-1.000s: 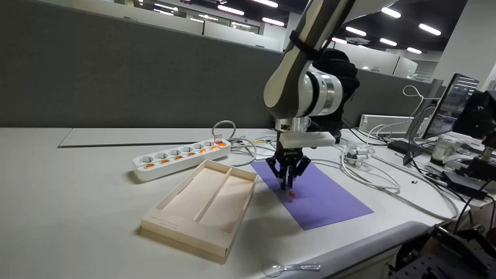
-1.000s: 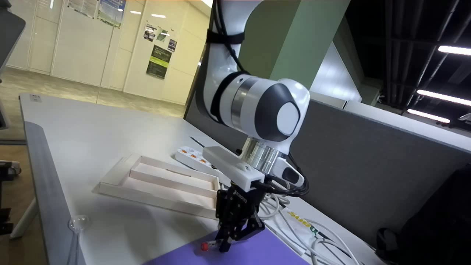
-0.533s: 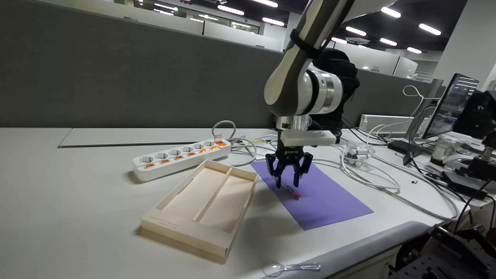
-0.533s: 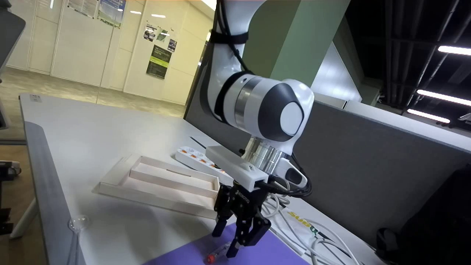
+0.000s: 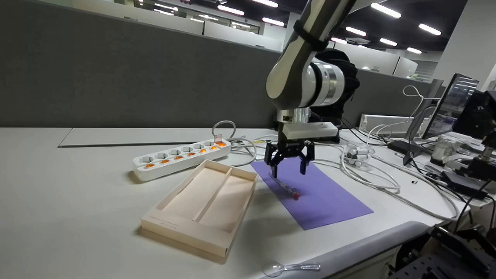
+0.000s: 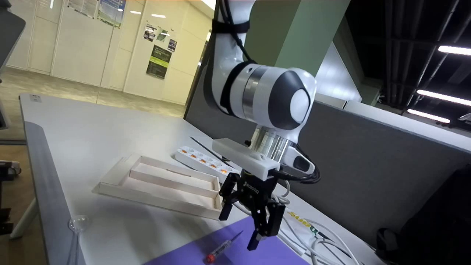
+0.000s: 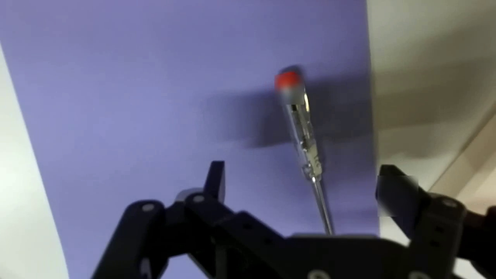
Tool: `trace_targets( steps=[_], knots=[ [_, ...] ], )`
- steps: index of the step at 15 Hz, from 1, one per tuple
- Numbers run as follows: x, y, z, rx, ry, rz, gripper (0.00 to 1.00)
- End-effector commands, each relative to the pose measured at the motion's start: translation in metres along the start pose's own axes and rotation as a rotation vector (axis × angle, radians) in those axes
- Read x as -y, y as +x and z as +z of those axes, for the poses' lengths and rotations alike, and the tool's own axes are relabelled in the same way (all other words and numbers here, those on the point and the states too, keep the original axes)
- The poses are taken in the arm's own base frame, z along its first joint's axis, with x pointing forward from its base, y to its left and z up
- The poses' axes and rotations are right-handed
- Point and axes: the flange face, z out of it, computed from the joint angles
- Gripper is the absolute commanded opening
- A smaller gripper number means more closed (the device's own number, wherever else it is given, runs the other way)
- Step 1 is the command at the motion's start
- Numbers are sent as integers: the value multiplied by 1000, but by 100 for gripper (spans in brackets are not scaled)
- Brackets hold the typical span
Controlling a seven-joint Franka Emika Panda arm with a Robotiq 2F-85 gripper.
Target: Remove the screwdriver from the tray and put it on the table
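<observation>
The screwdriver (image 7: 305, 143) lies outside the tray (image 5: 182, 230), on the purple sheet (image 5: 329, 205) on the table (image 5: 77, 193), red end toward the grey edge (image 5: 372, 248). The end effector (image 5: 288, 173) is above the sheet, fingers apart.

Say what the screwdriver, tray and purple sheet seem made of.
The screwdriver: glinting shaft, apparently metal; glossy see-through handle, probably plastic. The tray: matte beige, likely cardboard, from its thin, folded-looking walls. The purple sheet: flat, thin, matte; paper or plastic, I can't tell.
</observation>
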Motion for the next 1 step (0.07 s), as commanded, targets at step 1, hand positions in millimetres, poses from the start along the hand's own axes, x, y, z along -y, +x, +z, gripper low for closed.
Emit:
trace_targets(
  steps=[1],
  knots=[
    [-5, -6, -32, -28, -43, -17, 100]
  ],
)
